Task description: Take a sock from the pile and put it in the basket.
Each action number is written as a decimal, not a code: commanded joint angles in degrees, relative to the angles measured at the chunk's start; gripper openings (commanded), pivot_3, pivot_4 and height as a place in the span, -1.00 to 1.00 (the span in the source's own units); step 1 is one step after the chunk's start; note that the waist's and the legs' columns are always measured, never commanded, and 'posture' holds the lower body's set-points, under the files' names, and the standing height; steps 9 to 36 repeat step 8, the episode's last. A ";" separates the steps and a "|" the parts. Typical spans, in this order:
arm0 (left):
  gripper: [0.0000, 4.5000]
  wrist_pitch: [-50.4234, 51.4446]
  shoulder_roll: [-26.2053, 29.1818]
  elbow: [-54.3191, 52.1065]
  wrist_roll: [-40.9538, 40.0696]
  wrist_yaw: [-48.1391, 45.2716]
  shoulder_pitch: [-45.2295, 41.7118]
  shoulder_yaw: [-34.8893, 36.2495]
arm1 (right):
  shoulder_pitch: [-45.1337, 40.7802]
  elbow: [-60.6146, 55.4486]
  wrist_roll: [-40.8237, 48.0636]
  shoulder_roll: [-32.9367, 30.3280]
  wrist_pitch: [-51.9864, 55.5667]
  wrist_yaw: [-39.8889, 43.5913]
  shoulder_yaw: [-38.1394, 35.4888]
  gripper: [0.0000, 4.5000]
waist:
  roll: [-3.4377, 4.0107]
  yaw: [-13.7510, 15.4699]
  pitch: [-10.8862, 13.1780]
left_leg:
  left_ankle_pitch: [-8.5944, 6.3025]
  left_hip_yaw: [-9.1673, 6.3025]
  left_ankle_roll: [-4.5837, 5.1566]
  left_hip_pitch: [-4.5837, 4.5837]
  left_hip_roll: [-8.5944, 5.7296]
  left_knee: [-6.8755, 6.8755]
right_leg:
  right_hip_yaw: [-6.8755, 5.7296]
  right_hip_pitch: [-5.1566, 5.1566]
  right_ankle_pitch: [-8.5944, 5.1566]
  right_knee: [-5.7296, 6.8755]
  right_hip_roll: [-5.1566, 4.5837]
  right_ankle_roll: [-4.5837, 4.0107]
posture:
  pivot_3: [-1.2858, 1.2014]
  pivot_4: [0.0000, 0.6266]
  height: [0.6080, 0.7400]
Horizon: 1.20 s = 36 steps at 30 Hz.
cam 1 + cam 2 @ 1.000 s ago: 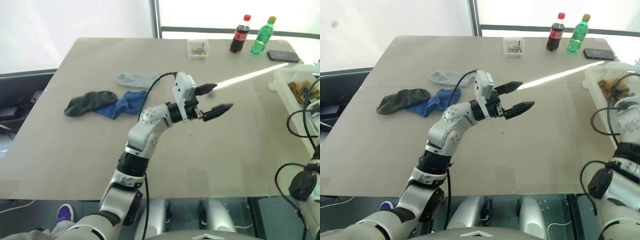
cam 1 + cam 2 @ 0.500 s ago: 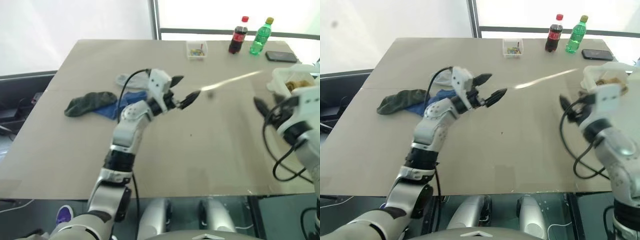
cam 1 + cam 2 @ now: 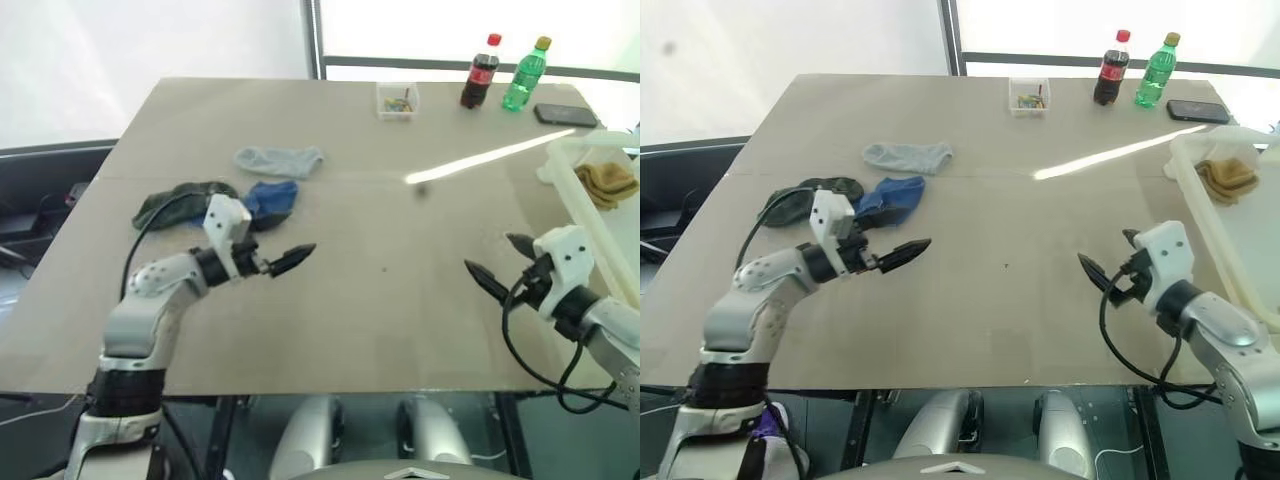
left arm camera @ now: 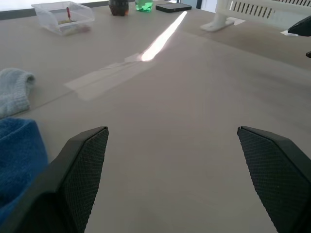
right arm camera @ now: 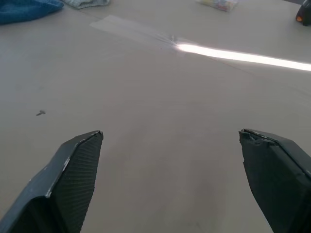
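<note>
Where the beige tabletop (image 3: 380,300) began on the left, the pile (image 3: 235,190) lay spread out: one dark green knit sock (image 3: 170,203), one blue knit sock (image 3: 272,198) touching it, and one light grey knit sock (image 3: 278,159) just behind them, three in all. In front of the blue sock the left gripper (image 3: 296,256) hung over bare tabletop with its black fingers parted and nothing between them. At the far edge stood a small clear plastic box (image 3: 397,100) holding a few small coloured bits, too small to name. Right of it stood two bottles, one dark cola bottle with a red cap and red label (image 3: 478,73) and one green plastic bottle with a yellow cap (image 3: 525,75); neither label could be read. One flat black phone (image 3: 565,114) lay beside them. The right gripper (image 3: 497,260) hovered low over the tabletop, its fingers spread wide and empty. At the right edge sat the large white plastic basket (image 3: 590,215), and the mustard-yellow knit sock (image 3: 606,181) lay crumpled inside it, the one thing visible there.
</note>
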 commanded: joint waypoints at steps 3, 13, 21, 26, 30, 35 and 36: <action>1.00 2.13 5.68 -4.94 -3.92 -3.03 5.58 5.99 | 4.94 -4.82 0.24 -2.69 -0.36 3.19 -6.80 0.98 | 0.00 -0.02 0.00 | 0.02 0.00 -0.06 0.02 0.02 -0.01 | 0.01 0.00 -0.01 0.00 -0.01 -0.03 | 0.03 -0.52 0.83; 1.00 3.48 7.35 -5.46 -5.70 -3.96 7.57 7.48 | 8.01 -5.78 -0.02 -2.90 -0.06 3.88 -9.31 0.98 | -0.01 0.09 -0.01 | -0.07 0.01 0.10 0.04 0.02 0.02 | 0.02 0.01 -0.13 -0.01 -0.05 -0.22 | 0.03 -0.52 0.83; 1.00 3.48 7.35 -5.46 -5.70 -3.96 7.57 7.48 | 8.01 -5.78 -0.02 -2.90 -0.06 3.88 -9.31 0.98 | -0.01 0.09 -0.01 | -0.07 0.01 0.10 0.04 0.02 0.02 | 0.02 0.01 -0.13 -0.01 -0.05 -0.22 | 0.03 -0.52 0.83; 1.00 3.48 7.35 -5.46 -5.70 -3.96 7.57 7.48 | 8.01 -5.78 -0.02 -2.90 -0.06 3.88 -9.31 0.98 | -0.01 0.09 -0.01 | -0.07 0.01 0.10 0.04 0.02 0.02 | 0.02 0.01 -0.13 -0.01 -0.05 -0.22 | 0.03 -0.52 0.83; 1.00 3.48 7.35 -5.46 -5.70 -3.96 7.57 7.48 | 8.01 -5.78 -0.02 -2.90 -0.06 3.88 -9.31 0.98 | -0.01 0.09 -0.01 | -0.07 0.01 0.10 0.04 0.02 0.02 | 0.02 0.01 -0.13 -0.01 -0.05 -0.22 | 0.03 -0.52 0.83; 1.00 3.48 7.35 -5.46 -5.70 -3.96 7.57 7.48 | 8.01 -5.78 -0.02 -2.90 -0.06 3.88 -9.31 0.98 | -0.01 0.09 -0.01 | -0.07 0.01 0.10 0.04 0.02 0.02 | 0.02 0.01 -0.13 -0.01 -0.05 -0.22 | 0.03 -0.52 0.83; 1.00 3.48 7.35 -5.46 -5.70 -3.96 7.57 7.48 | 8.01 -5.78 -0.02 -2.90 -0.06 3.88 -9.31 0.98 | -0.01 0.09 -0.01 | -0.07 0.01 0.10 0.04 0.02 0.02 | 0.02 0.01 -0.13 -0.01 -0.05 -0.22 | 0.03 -0.52 0.83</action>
